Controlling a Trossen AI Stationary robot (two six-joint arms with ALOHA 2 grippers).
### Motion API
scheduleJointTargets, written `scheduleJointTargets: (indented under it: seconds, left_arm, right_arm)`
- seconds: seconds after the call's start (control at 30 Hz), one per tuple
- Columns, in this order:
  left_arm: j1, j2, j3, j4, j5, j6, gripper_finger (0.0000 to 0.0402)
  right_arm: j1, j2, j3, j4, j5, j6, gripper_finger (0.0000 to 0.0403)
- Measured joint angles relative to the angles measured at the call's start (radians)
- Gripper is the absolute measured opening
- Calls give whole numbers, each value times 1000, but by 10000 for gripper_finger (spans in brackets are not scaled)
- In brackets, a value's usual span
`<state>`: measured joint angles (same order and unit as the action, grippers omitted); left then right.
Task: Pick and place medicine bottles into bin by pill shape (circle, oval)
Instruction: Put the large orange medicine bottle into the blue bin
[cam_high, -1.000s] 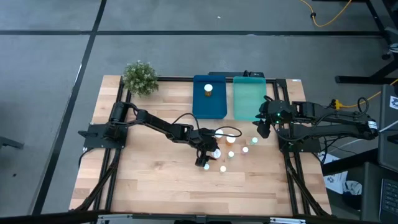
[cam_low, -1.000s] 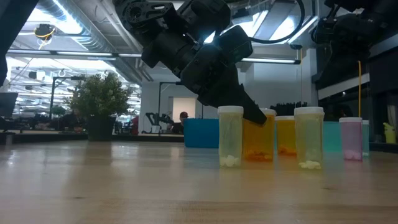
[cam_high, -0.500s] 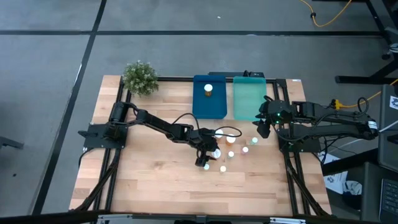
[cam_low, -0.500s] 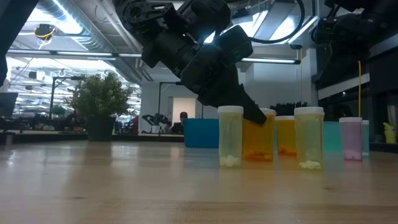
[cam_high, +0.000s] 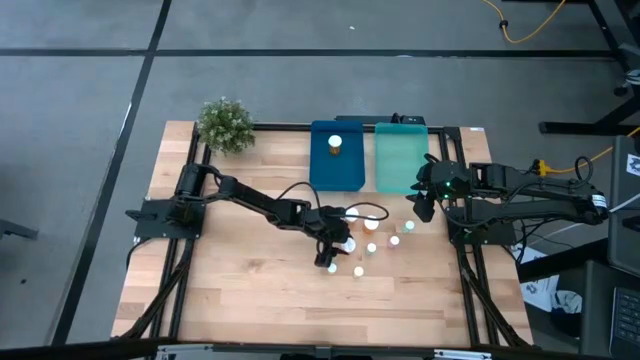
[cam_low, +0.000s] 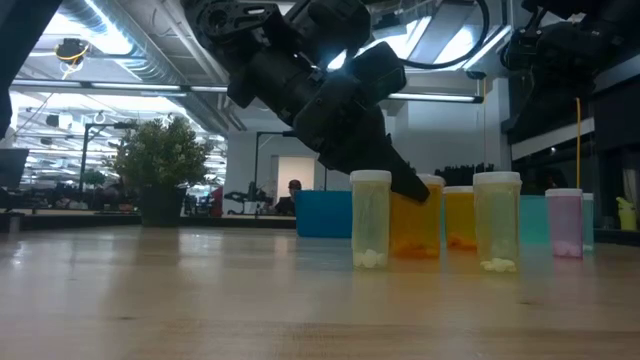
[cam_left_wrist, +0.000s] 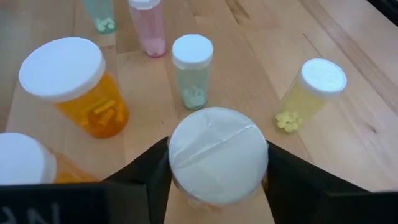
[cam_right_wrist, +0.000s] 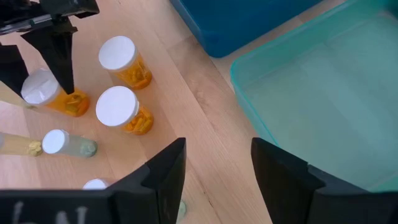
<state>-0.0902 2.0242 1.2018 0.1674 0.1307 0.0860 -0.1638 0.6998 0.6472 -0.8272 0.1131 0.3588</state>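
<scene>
Several white-capped medicine bottles stand upright on the wood in the middle of the table, amber ones (cam_left_wrist: 74, 81) and pale ones (cam_left_wrist: 193, 68). One more bottle (cam_high: 335, 143) stands in the dark blue bin (cam_high: 336, 170), beside the teal bin (cam_high: 400, 158). My left gripper (cam_high: 337, 246) reaches into the cluster, shut on an amber bottle (cam_low: 415, 225). My right gripper (cam_high: 424, 207) hovers open over the wood by the teal bin's near edge, with nothing between its fingers. My left gripper pinches the amber bottle at its white cap (cam_left_wrist: 180, 168), one finger (cam_left_wrist: 146, 177) on each side of it. The fingers slant down from the table's left. The bottle stands upright with its base on the table.
A small potted plant (cam_high: 225, 123) stands at the far left corner. Other bottles (cam_high: 372, 247) crowd close around the held one on its right and near sides. The wood toward the near edge and the left is bare.
</scene>
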Motion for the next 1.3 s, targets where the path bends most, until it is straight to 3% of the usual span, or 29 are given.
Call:
scheduleJointTargets:
  seconds: [0.33,0.6,0.8,1.03,1.3]
  left_arm:
    - [23,-165,0,-94,-8,-4,184]
    - [151,-309,15,-139,-152,78,184]
    - [334,-280,33,-150,-146,72,184]
    - [522,-205,33,-163,-60,1,184]
    - [580,-109,33,-186,18,-40,184]
  right_arm:
    - [0,0,0,-2,0,0,183]
    - [0,0,0,1,0,1,183]
    - [0,0,0,8,0,3,183]
    - [0,0,0,8,0,2,183]
    - [0,0,0,8,0,-3,183]
